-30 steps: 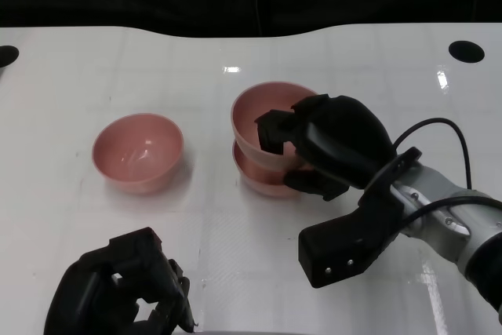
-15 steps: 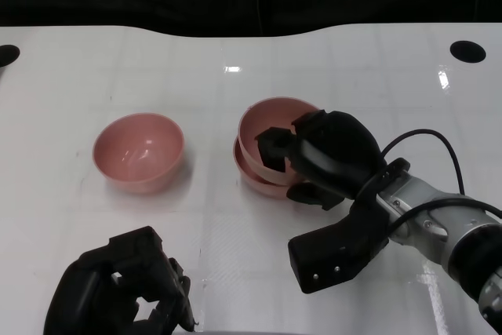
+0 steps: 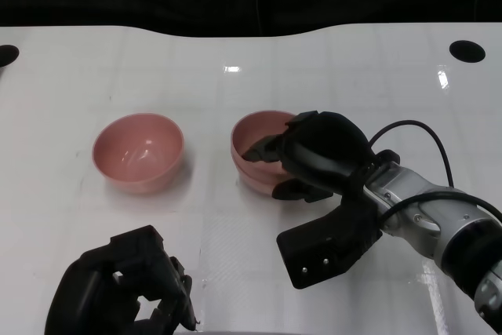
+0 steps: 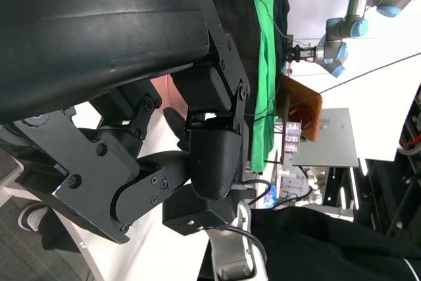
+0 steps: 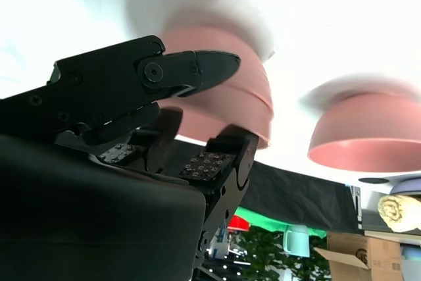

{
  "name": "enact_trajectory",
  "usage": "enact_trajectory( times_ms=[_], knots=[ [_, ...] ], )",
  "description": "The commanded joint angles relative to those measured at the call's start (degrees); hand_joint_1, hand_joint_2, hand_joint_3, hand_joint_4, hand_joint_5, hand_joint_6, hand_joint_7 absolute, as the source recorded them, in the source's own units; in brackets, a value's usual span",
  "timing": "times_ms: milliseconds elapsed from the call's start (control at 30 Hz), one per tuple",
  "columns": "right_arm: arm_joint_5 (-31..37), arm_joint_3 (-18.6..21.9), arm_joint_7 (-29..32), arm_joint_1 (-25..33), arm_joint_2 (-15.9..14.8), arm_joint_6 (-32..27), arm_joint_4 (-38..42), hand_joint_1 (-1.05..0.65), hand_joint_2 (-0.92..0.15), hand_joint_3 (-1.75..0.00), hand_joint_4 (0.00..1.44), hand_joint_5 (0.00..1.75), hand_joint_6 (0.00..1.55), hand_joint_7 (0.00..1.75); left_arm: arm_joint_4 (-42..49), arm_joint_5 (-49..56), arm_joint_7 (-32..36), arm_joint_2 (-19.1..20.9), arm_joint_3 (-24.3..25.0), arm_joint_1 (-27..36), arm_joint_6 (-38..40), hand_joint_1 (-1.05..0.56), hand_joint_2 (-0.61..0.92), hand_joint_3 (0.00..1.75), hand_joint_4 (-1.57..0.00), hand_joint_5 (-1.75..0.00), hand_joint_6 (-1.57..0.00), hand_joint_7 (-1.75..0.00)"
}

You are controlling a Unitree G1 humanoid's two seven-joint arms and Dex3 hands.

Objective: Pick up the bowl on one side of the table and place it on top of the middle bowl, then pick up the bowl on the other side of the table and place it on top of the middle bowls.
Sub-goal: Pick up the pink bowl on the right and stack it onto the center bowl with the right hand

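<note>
Currently three pink bowls are on the white table (image 3: pixel 94 60), two of them nested. Nearest the camera, the left hand (image 3: pixel 121 292) is held raised over the table's near edge, pointing sideways, fingers curled inward with nothing in them; the left wrist view shows only its own black shell and finger links, so nothing more can be told there. Ahead of it and slightly to its right, well apart, stands the single bowl (image 3: pixel 139 151), upright and untouched. The right hand (image 3: pixel 318 154) reaches in on its silver forearm (image 3: pixel 439 217) from the near right, a black cable (image 3: pixel 427 135) looping over the wrist. Its fingers hook over the near-right rim of the top bowl (image 3: pixel 255 135), with the thumb side below against the outer wall, but the hand is opening. The top bowl sits nested in the bottom bowl (image 3: pixel 255 182), which rests on the table directly under the fingers. The right wrist view shows the fingers around the pink wall of the stack, with the single bowl beyond them. No legible writing on hands or bowls. Two dark round holes (image 3: pixel 466 50) lie at the table's far corners.
</note>
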State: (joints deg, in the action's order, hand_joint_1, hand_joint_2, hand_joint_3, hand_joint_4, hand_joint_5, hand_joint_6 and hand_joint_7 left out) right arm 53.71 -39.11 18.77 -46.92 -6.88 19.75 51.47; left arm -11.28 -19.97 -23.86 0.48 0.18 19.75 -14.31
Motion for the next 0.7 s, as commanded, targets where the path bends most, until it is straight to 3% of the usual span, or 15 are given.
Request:
enact_trajectory(
  times_ms=[33,300,700],
  knots=[
    [0.35,-0.61,0.02,1.17,-1.48,-0.67,-1.77,-0.65,-0.92,-0.31,0.45,0.14,0.48,0.00,-0.59,0.10,0.52,0.38,0.24,0.72,-0.51,-0.19,0.47,1.13,-0.99,-1.52,-0.97,-1.35],
    [-1.49,1.21,0.05,4.01,-2.67,-0.16,-6.84,-0.66,-0.92,-0.33,0.44,0.12,0.43,0.00,-0.51,0.21,0.50,0.38,0.33,0.72,-0.96,-0.18,0.46,1.15,-0.99,-1.51,-0.98,-1.33],
    [-6.43,8.81,-3.43,14.76,-9.45,0.23,-28.49,-0.64,-0.92,-0.30,0.45,0.15,0.42,0.00,0.10,-2.45,-0.05,0.70,1.01,-0.14,0.61,-0.17,0.49,1.09,-0.99,-1.50,-0.98,-1.31]
  ],
)
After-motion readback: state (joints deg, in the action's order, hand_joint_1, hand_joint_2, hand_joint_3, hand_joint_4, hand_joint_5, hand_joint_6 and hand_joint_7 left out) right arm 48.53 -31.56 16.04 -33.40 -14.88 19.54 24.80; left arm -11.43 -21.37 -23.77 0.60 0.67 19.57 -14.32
